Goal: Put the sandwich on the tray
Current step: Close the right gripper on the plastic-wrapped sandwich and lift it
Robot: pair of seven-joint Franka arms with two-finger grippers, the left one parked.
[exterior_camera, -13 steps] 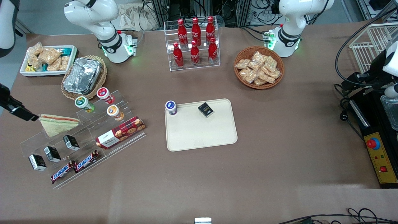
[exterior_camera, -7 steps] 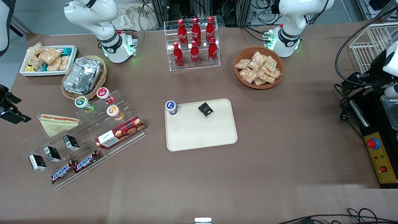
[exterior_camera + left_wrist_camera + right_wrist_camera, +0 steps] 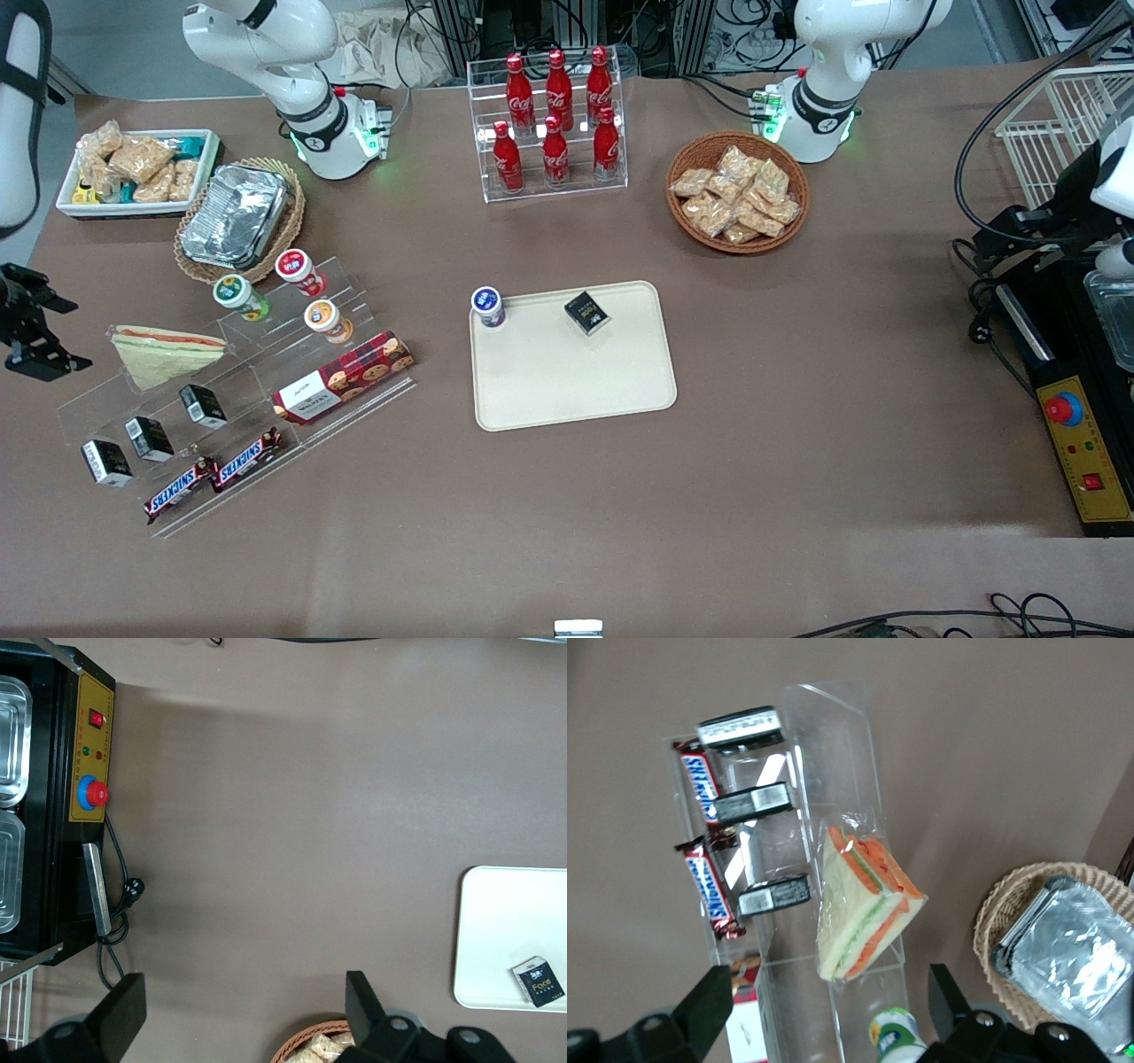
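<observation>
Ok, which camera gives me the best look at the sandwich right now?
The right wrist view: the sandwich is large near the centre, filling visible, with the open gripper above it. The front view shows it small; the left wrist view misses it.

Front view: you look steeply down from the table's near edge, wide enough to take in the whole tabletop, both arm bases and the tray (image 3: pixel 574 359) at centre.

Right wrist view: you look down, close in, on the sandwich (image 3: pixel 864 903) atop the clear stepped rack (image 3: pixel 788 815). The gripper (image 3: pixel 824 1028) frames the picture with its fingers spread, above the working arm's end of the table. Shared with the front view: sandwich (image 3: pixel 164 350), rack (image 3: pixel 230 390), foil box (image 3: pixel 1067 948).

Left wrist view: you look down from higher up on bare tabletop, the control box (image 3: pixel 89 797) and one end of the tray (image 3: pixel 505 939).
</observation>
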